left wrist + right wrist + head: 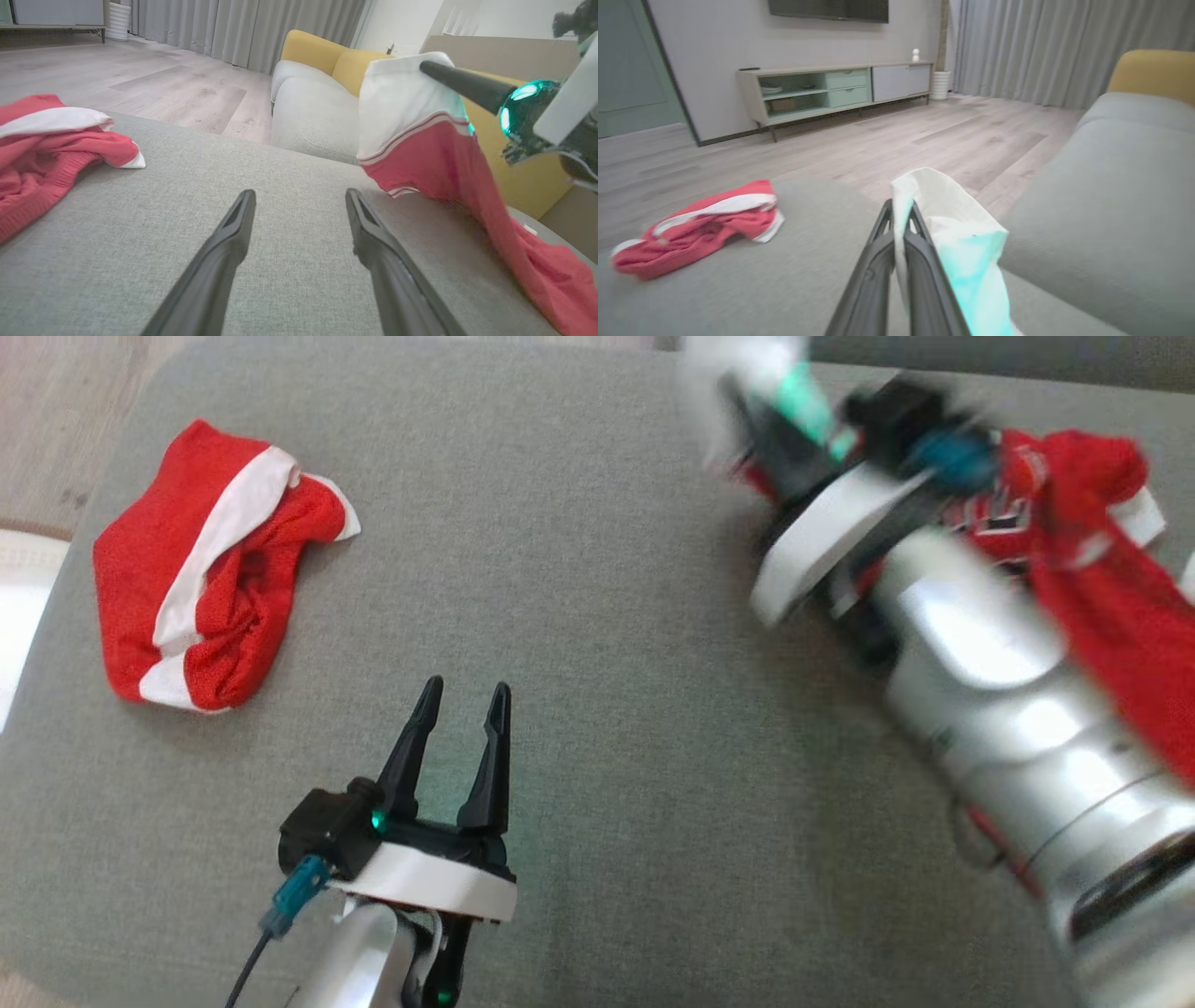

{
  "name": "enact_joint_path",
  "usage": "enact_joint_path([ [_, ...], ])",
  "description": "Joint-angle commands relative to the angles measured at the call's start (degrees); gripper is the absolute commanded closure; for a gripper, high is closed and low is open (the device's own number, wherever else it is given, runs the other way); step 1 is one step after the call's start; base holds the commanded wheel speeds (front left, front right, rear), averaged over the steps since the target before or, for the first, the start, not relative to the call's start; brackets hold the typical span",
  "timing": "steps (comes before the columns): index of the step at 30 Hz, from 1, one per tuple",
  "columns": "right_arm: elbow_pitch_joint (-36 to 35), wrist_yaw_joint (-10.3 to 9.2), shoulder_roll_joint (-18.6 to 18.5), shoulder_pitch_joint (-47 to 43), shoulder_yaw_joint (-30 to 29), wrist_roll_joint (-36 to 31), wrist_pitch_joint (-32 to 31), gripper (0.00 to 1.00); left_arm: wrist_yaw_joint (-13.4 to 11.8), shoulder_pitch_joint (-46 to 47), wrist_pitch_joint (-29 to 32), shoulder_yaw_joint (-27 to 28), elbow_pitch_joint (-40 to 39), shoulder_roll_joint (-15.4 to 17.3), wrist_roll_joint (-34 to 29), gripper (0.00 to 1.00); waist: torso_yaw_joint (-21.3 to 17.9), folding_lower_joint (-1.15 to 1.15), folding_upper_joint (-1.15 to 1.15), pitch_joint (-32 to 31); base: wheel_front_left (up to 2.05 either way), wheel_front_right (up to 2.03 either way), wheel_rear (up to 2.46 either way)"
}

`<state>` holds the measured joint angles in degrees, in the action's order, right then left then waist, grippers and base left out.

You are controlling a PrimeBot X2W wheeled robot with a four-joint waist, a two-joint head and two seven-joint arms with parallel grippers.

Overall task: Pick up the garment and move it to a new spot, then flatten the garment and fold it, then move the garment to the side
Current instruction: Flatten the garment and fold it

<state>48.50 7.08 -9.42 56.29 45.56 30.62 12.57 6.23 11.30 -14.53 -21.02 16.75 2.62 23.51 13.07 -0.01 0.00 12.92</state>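
The garment [1102, 551] is red with white trim and hangs lifted at the far right of the grey cushion [597, 616]. My right gripper [747, 420] is blurred and shut on its white edge. The right wrist view shows that gripper [901, 207] pinching the white cloth [952, 219] between closed fingers. In the left wrist view the garment [411, 140] drapes from the right gripper [423, 65] down to the cushion. My left gripper [462, 695] stands open and empty near the front middle, its fingers [233, 233] spread over bare cushion.
A second red and white garment [205, 588] lies crumpled at the cushion's far left [37, 149] [700, 224]. Beyond the cushion are a grey and yellow sofa [317, 107], wooden floor [924, 140] and a low cabinet [831, 88].
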Motion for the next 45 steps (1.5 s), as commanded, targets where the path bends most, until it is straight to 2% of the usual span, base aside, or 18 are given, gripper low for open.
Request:
enact_joint_path([
  [1,-1.60,0.41,1.46,-1.24,0.72,0.88,0.04,1.00,-0.19,0.81,-0.47,1.94,-1.37,0.26,-0.58,0.00,-0.48,0.01,0.00,-0.62,0.00,0.00,0.00],
  [6,-4.05,0.41,4.77,-5.13,12.06,5.75,-1.23,1.00,-0.11,0.54,-0.47,1.65,-1.18,0.26,-0.57,0.00,-0.58,0.01,0.00,-1.66,0.00,0.00,0.00],
  [11,-8.21,0.41,5.55,-7.48,24.96,12.66,-5.03,1.00,-0.04,0.10,-0.47,1.93,-1.04,0.26,-0.80,0.00,-0.65,0.01,0.00,-2.47,0.00,0.00,0.00],
  [15,-12.32,0.41,3.34,-8.97,27.58,15.97,-8.75,1.00,0.00,-0.27,-0.47,3.16,-0.99,0.26,-1.20,0.00,-1.32,0.01,0.00,-3.13,0.00,0.00,0.00],
  [16,-13.31,0.41,2.65,-9.32,27.69,16.05,-9.45,0.28,-0.05,-0.39,-0.47,3.62,-1.06,0.26,-1.27,0.00,-1.58,0.01,0.00,-3.32,0.00,0.00,0.00],
  [17,-14.25,0.41,2.08,-10.02,27.73,15.72,-10.48,0.00,-0.08,-0.54,-0.47,4.04,-1.08,0.26,-1.34,0.00,-1.87,0.01,0.00,-3.51,0.00,0.00,0.00],
  [20,-17.71,0.41,0.41,-12.09,27.77,14.50,-13.44,0.00,-0.22,-1.11,-0.47,5.38,-1.09,0.26,-1.61,0.00,-3.20,0.01,0.00,-4.16,0.00,0.00,0.00],
  [25,-21.24,0.41,-2.24,-13.86,27.78,15.32,-13.41,0.00,-0.20,-2.08,-0.47,7.96,-1.18,0.26,-2.13,0.00,-6.30,0.01,0.00,-5.85,0.00,0.00,0.00],
  [29,-25.79,0.41,-4.30,-16.37,27.79,14.95,-16.96,0.00,0.12,-2.67,-0.47,8.78,-1.10,0.26,-3.11,0.00,-8.85,0.01,0.00,-7.44,0.00,0.00,0.00],
  [37,-28.10,0.41,-10.49,-17.86,27.02,18.80,-12.35,0.00,0.28,-3.87,-0.47,9.78,-1.93,0.26,-3.07,0.00,-12.68,0.01,0.00,-10.00,0.00,0.00,0.00],
  [45,-29.42,0.41,-18.37,-24.09,19.64,22.72,-8.34,0.00,0.37,-5.46,-0.47,10.25,-2.21,0.26,-2.62,0.00,-13.92,0.01,0.00,-11.92,0.00,0.00,0.00],
])
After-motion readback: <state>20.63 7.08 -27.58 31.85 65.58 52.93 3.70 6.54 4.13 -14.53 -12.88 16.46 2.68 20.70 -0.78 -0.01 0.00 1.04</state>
